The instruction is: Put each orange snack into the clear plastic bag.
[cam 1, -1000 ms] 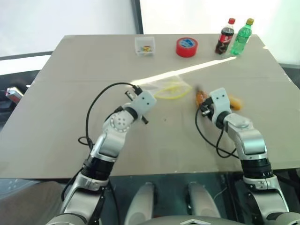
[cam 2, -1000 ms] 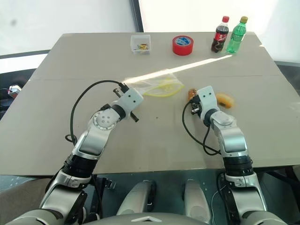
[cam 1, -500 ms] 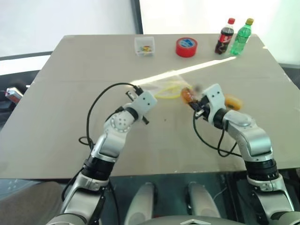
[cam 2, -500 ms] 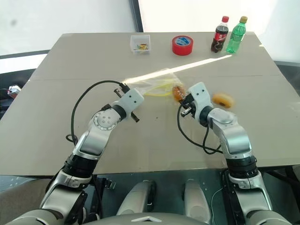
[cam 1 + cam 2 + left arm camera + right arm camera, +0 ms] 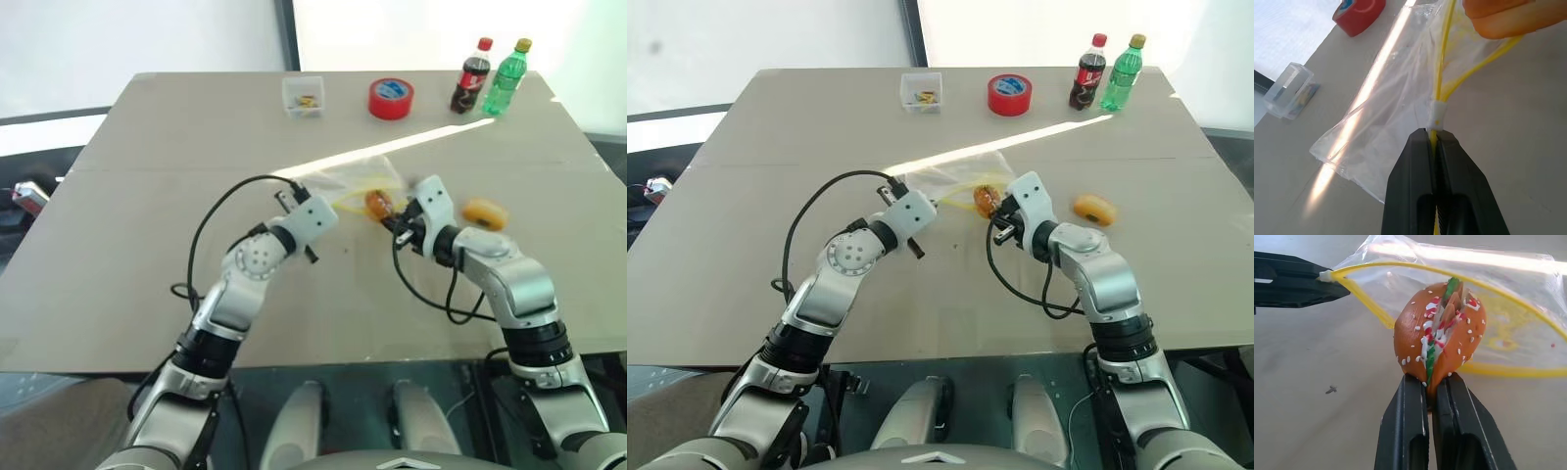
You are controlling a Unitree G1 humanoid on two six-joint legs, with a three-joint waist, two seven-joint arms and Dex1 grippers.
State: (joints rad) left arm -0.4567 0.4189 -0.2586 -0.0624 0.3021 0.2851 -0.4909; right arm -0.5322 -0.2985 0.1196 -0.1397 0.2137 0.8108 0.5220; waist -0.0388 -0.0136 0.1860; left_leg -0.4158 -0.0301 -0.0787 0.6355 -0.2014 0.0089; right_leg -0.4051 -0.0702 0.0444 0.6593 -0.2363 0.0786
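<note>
From the head views, the left gripper [image 5: 315, 199] and the right gripper [image 5: 390, 211] face each other over the middle of the table [image 5: 147, 245], with the clear plastic bag [image 5: 355, 182] lying between and just beyond them. The left wrist view adds what those cannot resolve: the left gripper's fingers [image 5: 1415, 166] are clenched on the bag's yellow strip [image 5: 1436, 98], just below its small white slider, and the bag's mouth gapes open beyond. The right wrist view shows the right gripper [image 5: 1427, 382] clamped on the striped orange snack [image 5: 1442, 338], held on edge right at the open mouth, its sesame-speckled halves and red-and-green filling plain. The plain orange snack [image 5: 1094, 208] lies on the table just beyond the right arm. Far behind both grippers stand a red tape roll [image 5: 390, 98], a small clear box [image 5: 303, 96] and two bottles [image 5: 487, 78].
</note>
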